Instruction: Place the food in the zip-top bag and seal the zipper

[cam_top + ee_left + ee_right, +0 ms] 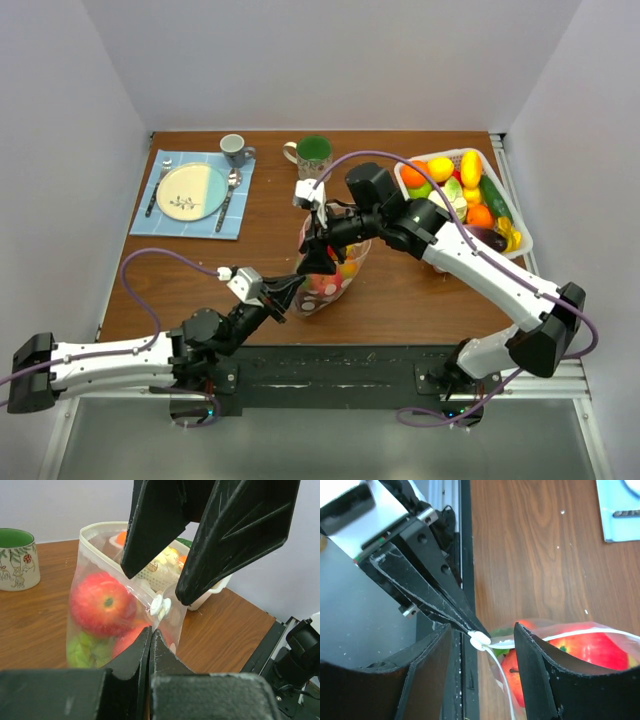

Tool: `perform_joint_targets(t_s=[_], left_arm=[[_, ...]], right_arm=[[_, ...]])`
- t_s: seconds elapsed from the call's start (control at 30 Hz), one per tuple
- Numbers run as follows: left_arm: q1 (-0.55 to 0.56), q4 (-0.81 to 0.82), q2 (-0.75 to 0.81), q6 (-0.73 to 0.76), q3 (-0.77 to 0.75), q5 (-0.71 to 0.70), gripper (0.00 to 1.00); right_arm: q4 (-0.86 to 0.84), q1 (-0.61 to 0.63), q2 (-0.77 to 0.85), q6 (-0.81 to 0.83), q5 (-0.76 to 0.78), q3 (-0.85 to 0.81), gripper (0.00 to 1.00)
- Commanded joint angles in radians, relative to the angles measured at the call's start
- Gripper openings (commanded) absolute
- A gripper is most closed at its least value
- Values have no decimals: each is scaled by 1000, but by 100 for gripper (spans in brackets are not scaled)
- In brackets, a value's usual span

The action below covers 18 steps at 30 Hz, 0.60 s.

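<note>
**Tools.** The left gripper (150, 632) has its jaws fully closed, pinching the film of the zip-top bag (87, 550) at the near end of its mouth, just beside the white slider (480, 640). The right gripper (482, 626) stands over that same end of the bag with its jaws apart. One finger is on each side of the slider and neither is seen touching it, so it holds nothing.

**Task items.** The bag stands upright with its mouth gaping. The zipper (580, 631) runs from the slider along the rim towards the far end of the bag, and its two sides are not joined. Inside the bag are a red apple (102, 602), a second red piece and something green below them. More food lies in the white basket (440, 158), well apart from the bag on the right arm's side.

**Assessment.** The step in hand appears to be the sealing, at the point of taking hold of the slider. Whether the food in the basket is meant to follow cannot be told.

**Next move.** The right jaws need to close squarely on the slider and draw it along the rim, away from the left pinch. The left gripper must keep the bag end anchored so the soft film stays taut and does not bunch.
</note>
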<state>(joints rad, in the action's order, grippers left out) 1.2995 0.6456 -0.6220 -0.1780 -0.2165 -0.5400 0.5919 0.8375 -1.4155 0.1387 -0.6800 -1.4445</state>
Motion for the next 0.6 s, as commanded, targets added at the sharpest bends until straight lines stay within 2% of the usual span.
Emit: perform_joint_targets(t_s=[0.0, 0.03, 0.07, 0.17, 0.23, 0.3, 0.43, 0.5, 0.57], left_arm=[[-23, -15, 15, -48, -27, 44, 0], [-23, -15, 12, -48, -30, 46, 0], [-23, -15, -2, -51, -34, 48, 0], [-23, 8, -53, -51, -41, 46, 0], [-23, 41, -91, -48, -53, 40, 0], [-23, 112, -151, -41, -57, 49, 0], [-16, 215, -245, -26, -84, 69, 0], [4, 259, -300, -9, -109, 72, 0], [23, 273, -355, 9, -132, 77, 0]], right_arm=[[11, 9, 12, -112, 140, -85, 56], [17, 12, 18, -172, 205, -100, 56], [37, 12, 24, -219, 350, -143, 56], [117, 12, 35, -451, 556, -197, 57], [224, 12, 27, -568, 571, -224, 57], [262, 14, 80, -685, 596, -177, 49], [279, 14, 218, -875, 636, -2, 47], [377, 15, 248, -945, 667, -5, 47], [394, 14, 300, -1005, 651, 22, 44]])
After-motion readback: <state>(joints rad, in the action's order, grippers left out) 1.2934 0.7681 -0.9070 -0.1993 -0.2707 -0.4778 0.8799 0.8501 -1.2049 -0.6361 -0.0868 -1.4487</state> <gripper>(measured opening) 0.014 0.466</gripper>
